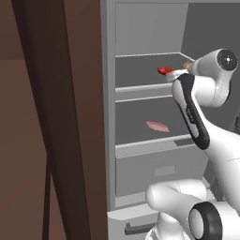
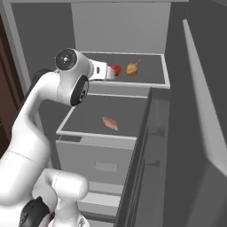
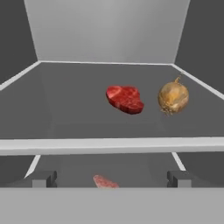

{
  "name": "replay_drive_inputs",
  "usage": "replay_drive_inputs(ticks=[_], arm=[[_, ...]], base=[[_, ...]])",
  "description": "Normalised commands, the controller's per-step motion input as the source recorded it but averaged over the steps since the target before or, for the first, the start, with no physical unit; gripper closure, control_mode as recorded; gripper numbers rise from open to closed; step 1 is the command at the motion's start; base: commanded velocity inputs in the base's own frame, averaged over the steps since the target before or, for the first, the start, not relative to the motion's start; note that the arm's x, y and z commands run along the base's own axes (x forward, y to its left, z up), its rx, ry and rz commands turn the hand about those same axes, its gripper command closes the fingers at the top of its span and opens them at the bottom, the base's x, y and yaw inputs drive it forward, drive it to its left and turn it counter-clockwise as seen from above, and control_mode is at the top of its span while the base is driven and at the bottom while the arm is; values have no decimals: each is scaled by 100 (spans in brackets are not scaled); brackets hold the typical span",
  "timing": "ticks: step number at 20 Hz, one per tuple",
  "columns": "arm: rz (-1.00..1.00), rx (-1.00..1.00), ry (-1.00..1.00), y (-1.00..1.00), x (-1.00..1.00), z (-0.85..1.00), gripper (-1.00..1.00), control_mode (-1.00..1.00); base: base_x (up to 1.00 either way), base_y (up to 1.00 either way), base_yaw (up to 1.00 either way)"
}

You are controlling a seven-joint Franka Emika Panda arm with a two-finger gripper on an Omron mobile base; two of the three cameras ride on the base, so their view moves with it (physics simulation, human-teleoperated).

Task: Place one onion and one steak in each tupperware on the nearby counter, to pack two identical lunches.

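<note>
We find the claw (image 3: 111,178) fully open and empty, level with the fridge's upper shelf (image 3: 65,105). On that shelf lie 1 red steak (image 3: 125,99) and, just beside it, 1 brown onion (image 3: 173,97). We judge the steak soft, limp and slick: grip across its narrow width. The onion looks firm, round and prone to roll: close on its widest girth. A 2nd, paler steak (image 2: 110,123) lies on the lower shelf (image 2: 88,117). In the left base view, the arm hides most of the onion.

flat, even light; soft renders
</note>
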Motion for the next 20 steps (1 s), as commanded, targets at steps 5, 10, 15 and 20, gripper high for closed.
replay_drive_inputs(ticks=[5,10,15,20], arm=[[-2,2,5,-26,15,7,-100,-100],[0,0,9,-5,29,-2,-100,-100],[0,0,1,-2,34,-15,-100,-100],[0,0,0,-1,39,-22,-100,-100]], base=[[0,0,0],[0,0,0],[0,0,0],[0,0,0]])
